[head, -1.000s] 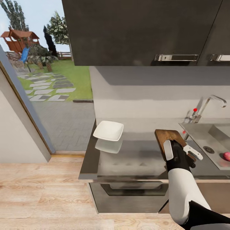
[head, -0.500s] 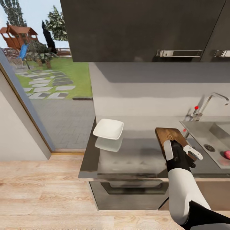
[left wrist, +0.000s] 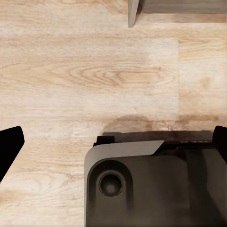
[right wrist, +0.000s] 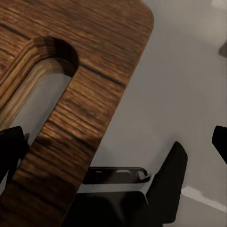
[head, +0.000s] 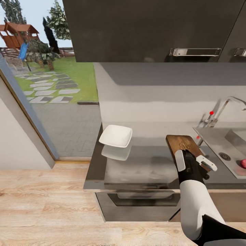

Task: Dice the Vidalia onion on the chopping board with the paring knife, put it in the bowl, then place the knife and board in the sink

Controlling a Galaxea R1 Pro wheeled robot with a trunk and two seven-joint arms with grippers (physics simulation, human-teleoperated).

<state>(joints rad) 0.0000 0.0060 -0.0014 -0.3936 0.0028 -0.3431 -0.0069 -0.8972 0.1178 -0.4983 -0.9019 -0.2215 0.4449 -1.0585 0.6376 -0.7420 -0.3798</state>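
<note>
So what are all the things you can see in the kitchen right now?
chopping board: one, dark-brown wood with a handle slot, on the countertop beside the sink
bowl: one, white, squarish, at the countertop's left end
countertop: one, shiny grey metal, over dark cabinets
sink: one, grey metal, at the right
Vidalia onion: one, pinkish-red, in the sink near the picture's edge
faucet: one, silver with red dots, behind the sink
wall cabinets: dark, overhead
floor: light wood planks
garden: grass, trees, stepping stones, outside at the left
right gripper: one, white fingers apart, over the board's near end
left gripper: one, black fingers apart, over the floor
</note>
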